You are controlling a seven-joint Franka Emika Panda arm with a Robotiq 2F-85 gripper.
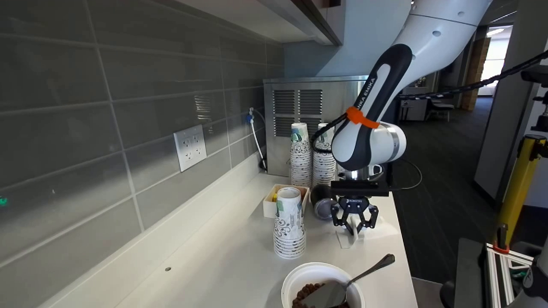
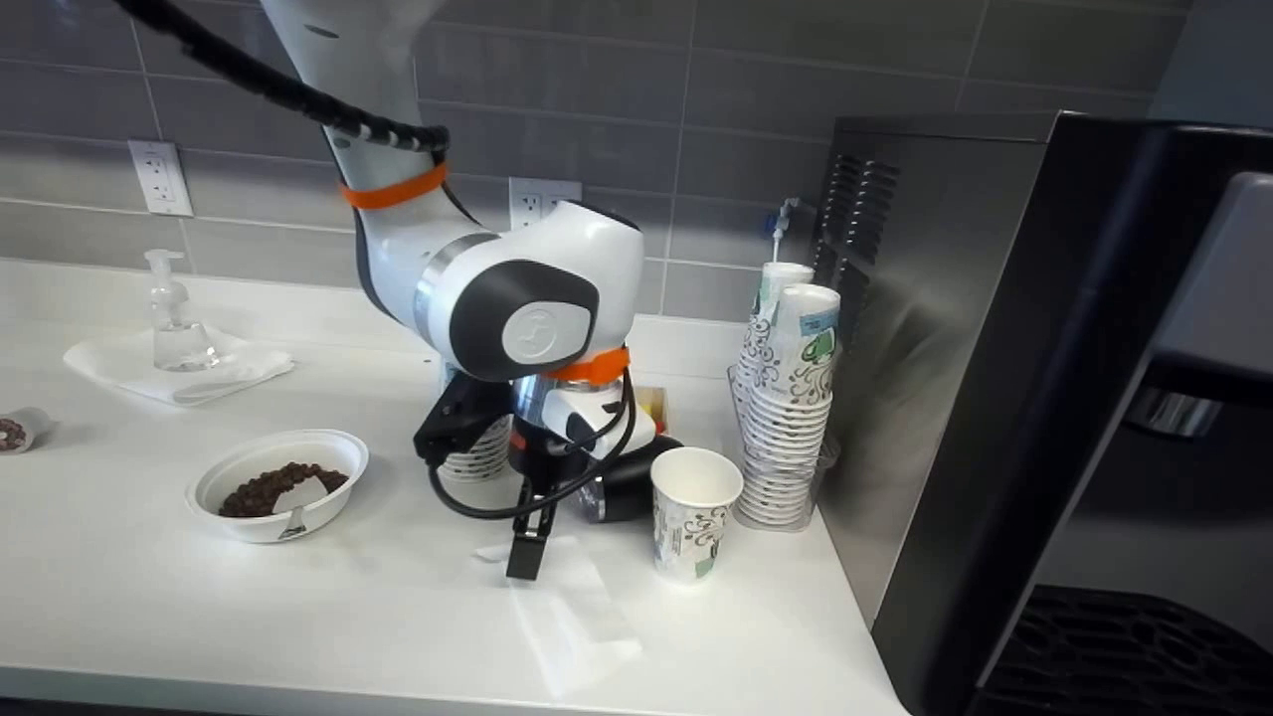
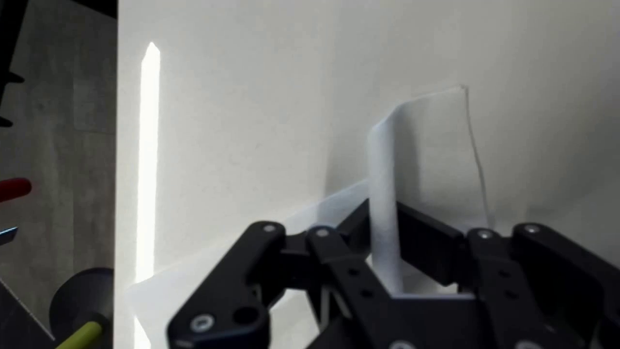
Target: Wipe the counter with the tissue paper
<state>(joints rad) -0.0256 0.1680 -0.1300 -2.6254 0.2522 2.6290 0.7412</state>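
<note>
Gripper (image 3: 384, 218) pinching a raised fold of tissue paper (image 3: 441, 160), I have the rest lying beneath me on the counter (image 3: 242, 121), and one wide wiping swing could topple that upright paper cup (image 2: 693, 525) standing close by!

The wall (image 1: 167, 72) is grey-tiled, the floor (image 1: 441, 188) dark, the far window (image 1: 496, 55) bright.

Tissue paper (image 3: 441, 160) white; counter (image 1: 205, 265) off-white; tool (image 3: 384, 228) black; cups (image 1: 289, 224) white, dark-swirled.
</note>
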